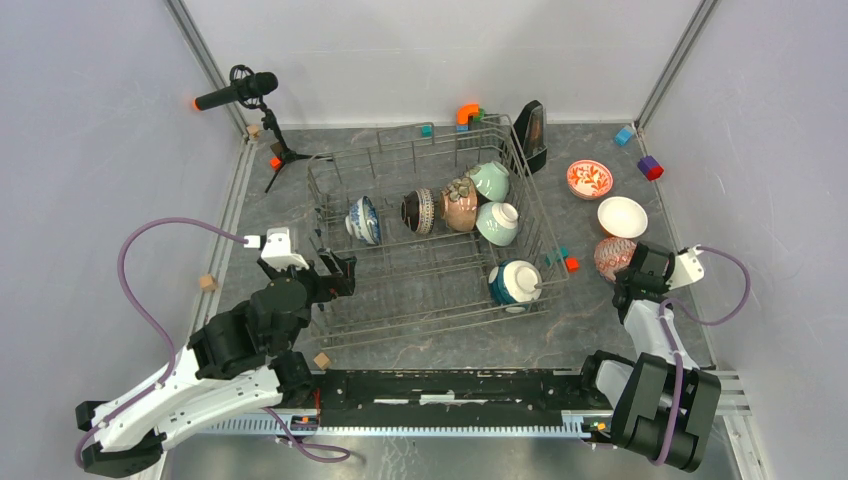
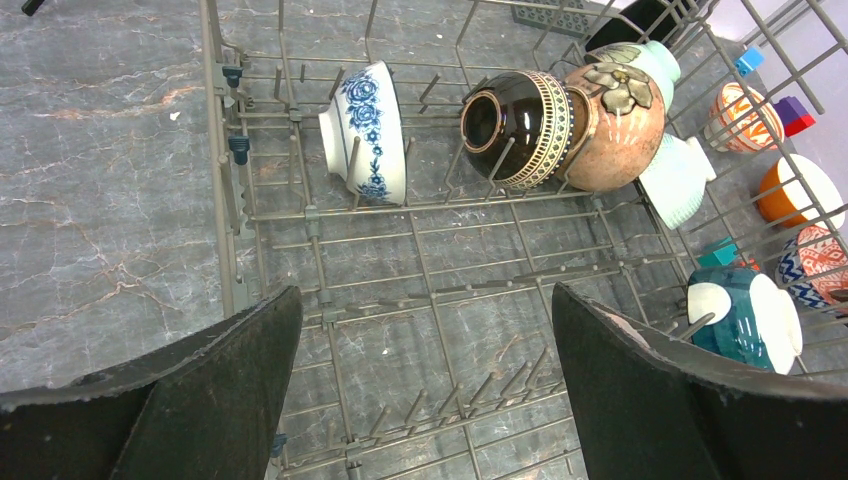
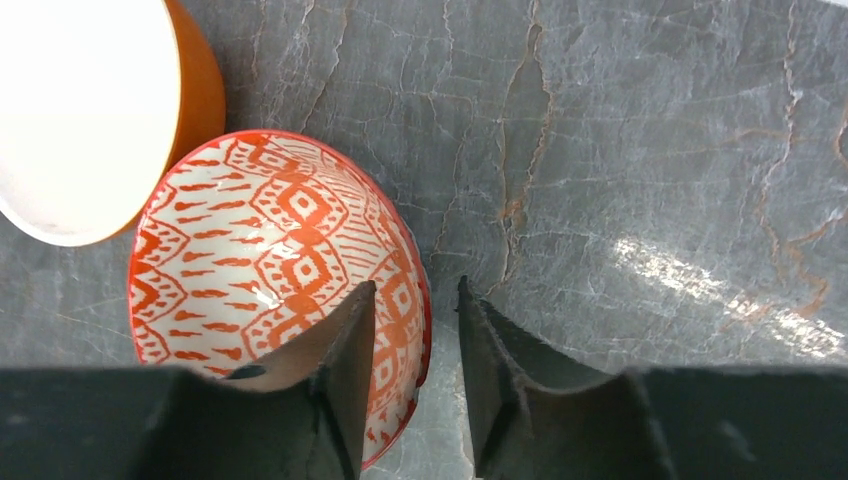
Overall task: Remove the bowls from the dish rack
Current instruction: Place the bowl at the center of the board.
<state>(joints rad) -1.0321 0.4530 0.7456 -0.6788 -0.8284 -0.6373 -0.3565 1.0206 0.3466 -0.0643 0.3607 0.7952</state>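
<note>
Right end effector (image 3: 415,290) stands narrowly parted astride the rim of the red-lattice ceramic bowl (image 3: 270,230) on the grey marbled desk (image 3: 650,150), white-lined orange bowl (image 3: 80,110) just ahead of it; risk: a slanted withdrawal hooks that rim, knocking the bowls together.

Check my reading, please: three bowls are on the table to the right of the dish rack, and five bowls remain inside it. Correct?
Six bowls remain inside the dish rack, not five: the blue-white bowl, striped bowl, tan bowl, two mint green bowls and teal bowl. The top external view shows this. The rest holds.
</note>
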